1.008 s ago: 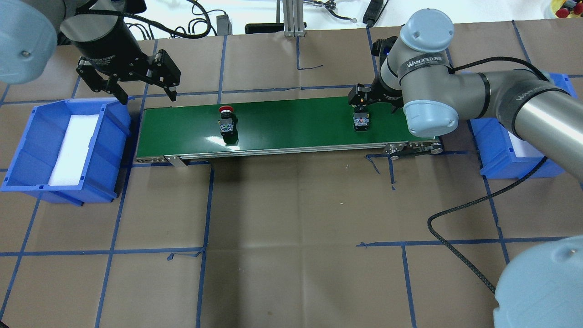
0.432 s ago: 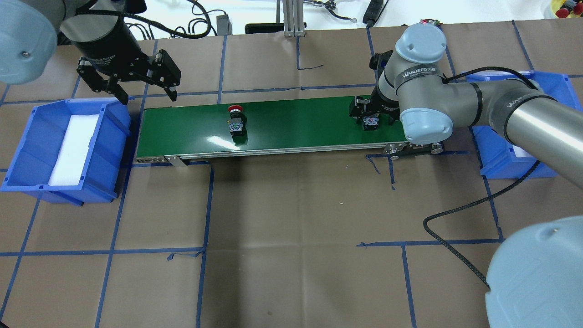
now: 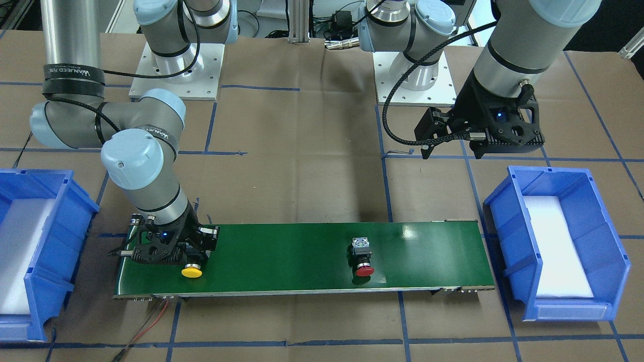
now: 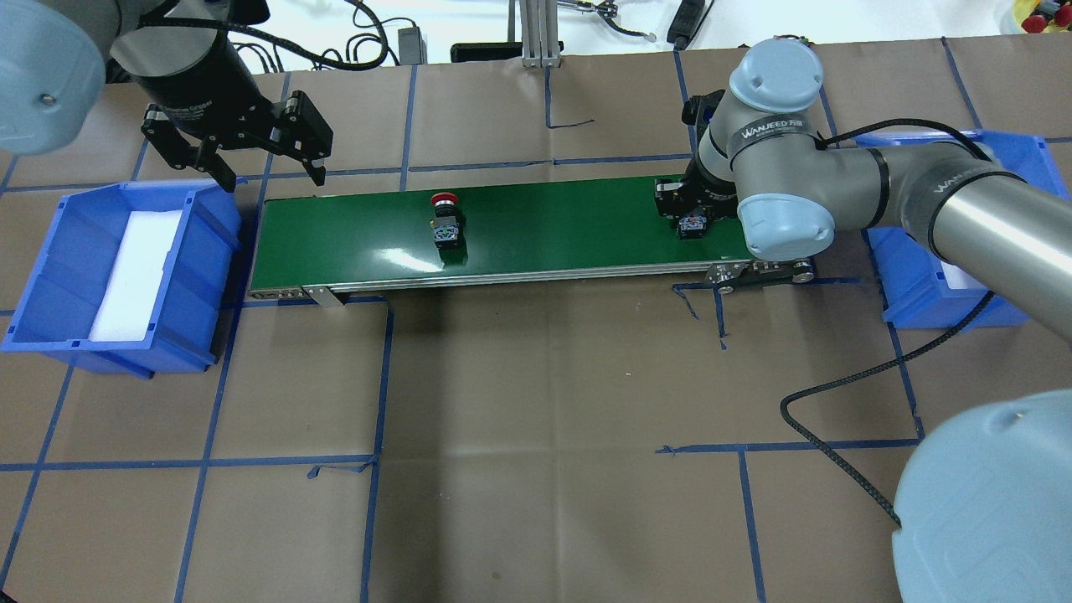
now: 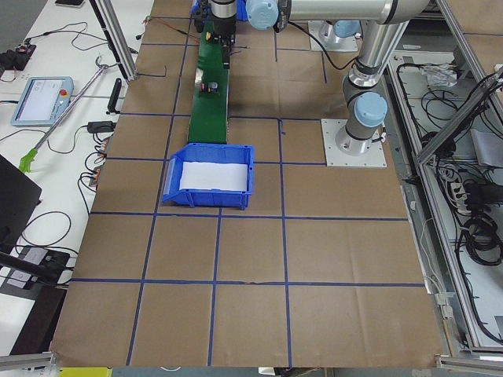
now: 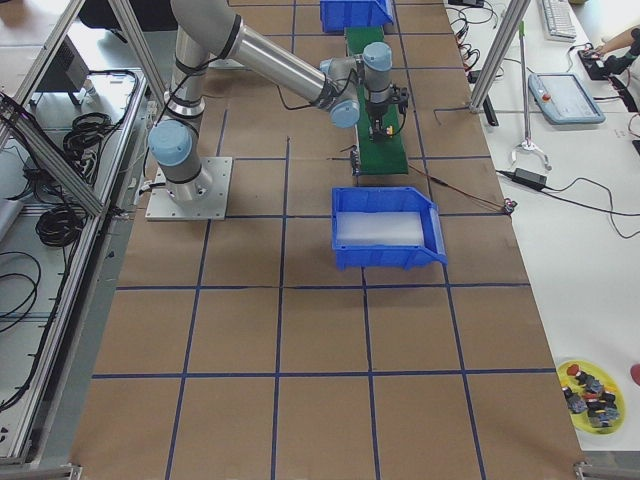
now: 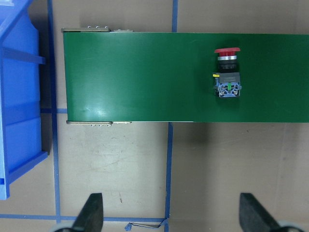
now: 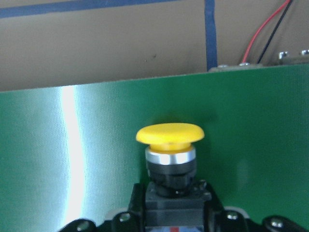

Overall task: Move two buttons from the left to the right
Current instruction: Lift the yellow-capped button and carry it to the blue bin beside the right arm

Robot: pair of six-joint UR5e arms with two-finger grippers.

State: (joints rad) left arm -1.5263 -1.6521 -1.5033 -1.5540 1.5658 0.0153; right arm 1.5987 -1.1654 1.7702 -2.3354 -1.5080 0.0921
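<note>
— Green belt [image 4: 569,226] on the surface [image 4: 544,402], with both buttons lying on it?

— Both, on their sides, caps pointing away from the robot. The red button [image 4: 446,224] lay a little to the robot's left of the belt's middle. The yellow button [image 3: 191,271] lay near the belt's right end, under the right tool [image 3: 176,249].

— From overhead I saw no yellow at all.

— No: there the arm and tool covered the cap, and only the back of the block showed. The front-facing view showed the cap poking out from beneath the tool. The right wrist view showed it close up, with a bright metal collar, and wires [image 8: 263,41] beyond the belt's edge.

— Had the right tool clenched?

— It was closing. It sat low over the belt, its fingers [image 8: 79,226] standing either side of the block, and the wrist view showed no gaps between them and the block.

— And the left tool [image 4: 273,180]?

— Spread wide, holding nothing, hanging high near the belt's left end and the left bin [image 4: 50,276]. Its wrist view looked straight down on the red button, which the overhead view gave only at a slant.

— The side views?

— Too small to tell anything about either tool. The front-facing view showed the right bin [image 3: 55,226] lined with white foam [image 3: 20,251].
</note>
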